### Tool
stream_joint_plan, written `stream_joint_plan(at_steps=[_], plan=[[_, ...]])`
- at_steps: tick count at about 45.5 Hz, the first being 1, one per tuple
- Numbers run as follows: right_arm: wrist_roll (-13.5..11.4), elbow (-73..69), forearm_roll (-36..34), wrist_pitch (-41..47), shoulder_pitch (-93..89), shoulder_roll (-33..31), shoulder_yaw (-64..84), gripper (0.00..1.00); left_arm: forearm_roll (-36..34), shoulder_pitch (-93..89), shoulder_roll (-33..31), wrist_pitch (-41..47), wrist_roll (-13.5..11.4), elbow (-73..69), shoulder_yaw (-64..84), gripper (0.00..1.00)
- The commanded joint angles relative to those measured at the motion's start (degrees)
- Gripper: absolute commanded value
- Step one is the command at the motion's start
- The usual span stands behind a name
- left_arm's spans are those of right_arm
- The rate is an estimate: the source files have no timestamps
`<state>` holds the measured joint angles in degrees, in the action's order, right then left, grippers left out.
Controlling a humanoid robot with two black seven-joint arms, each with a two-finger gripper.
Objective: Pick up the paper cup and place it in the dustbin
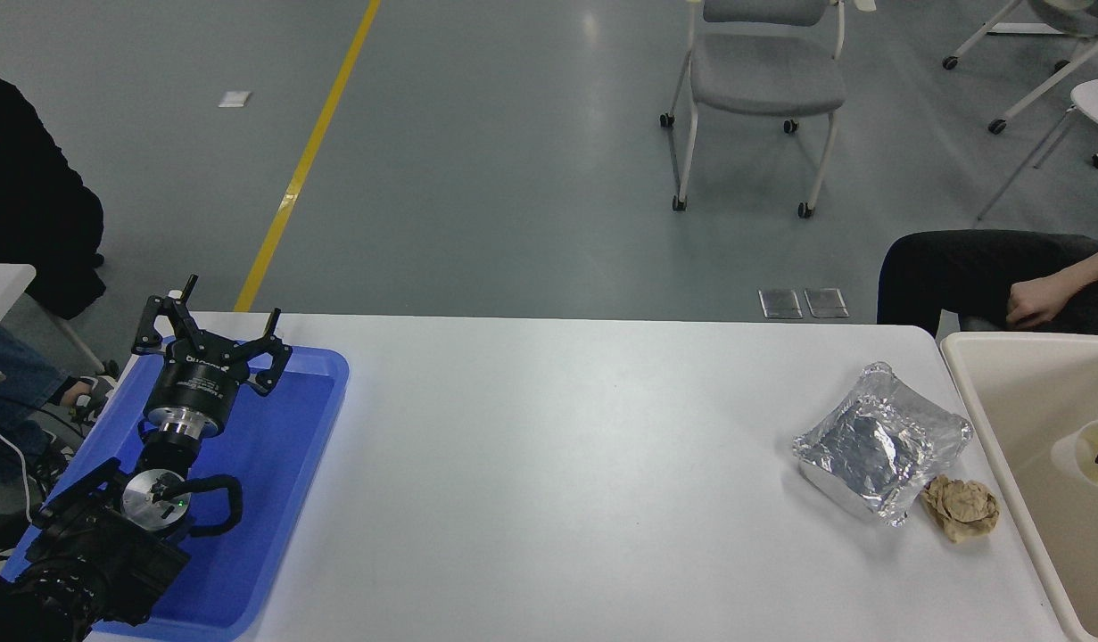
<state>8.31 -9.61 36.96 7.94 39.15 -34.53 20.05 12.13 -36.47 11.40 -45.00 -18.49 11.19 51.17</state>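
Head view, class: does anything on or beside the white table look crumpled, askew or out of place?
Yes. The silver foil tray is crumpled and sits askew near the table's right end, with a brown wad of paper beside it. A paper cup already lies inside the dustbin.

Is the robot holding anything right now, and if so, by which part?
Nothing is held. The left gripper hangs open and empty over the blue plastic tray; the small white paper cup lies inside the large beige plastic dustbin.
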Motion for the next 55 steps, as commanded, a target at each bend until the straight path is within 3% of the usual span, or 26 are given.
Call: stream_joint_plan(at_steps=[1, 17, 29, 34, 43, 55], plan=[[0.0, 0.3, -0.7, 0.0, -0.6, 0.2, -1.3, 1.00, 0.0, 0.0, 0.0, 0.0, 0.0, 0.0, 0.0, 1.00], [0.5, -2.7, 0.0, 1.0, 4.2, -0.4, -1.0, 1.00, 0.0, 0.0, -0.1, 0.0, 0.0, 0.0, 0.0, 1.00], [0.1, -27.2, 3.2, 2.5, 27.1, -11.2, 16.0, 1.00, 0.0, -0.1, -0.1, 0.0, 0.0, 0.1, 0.0, 1.00], [0.1, -36.5, 6.3, 4.2, 37.6, -12.8, 23.5, 1.00, 0.0, -0.1, -0.1, 0.0, 0.0, 0.0, 0.0, 1.00], [0.1, -50.8, 9.5, 9.5, 52.6, -11.9, 31.7, 1.00, 0.0, -0.1, -0.1, 0.0, 0.0, 0.0, 0.0, 1.00], [0.2, -64.5, 9.1, 18.2, 68.1, -3.0, 40.6, 1.00, 0.0, 0.0, -0.1, 0.0, 0.0, 0.1, 0.0, 1.00]])
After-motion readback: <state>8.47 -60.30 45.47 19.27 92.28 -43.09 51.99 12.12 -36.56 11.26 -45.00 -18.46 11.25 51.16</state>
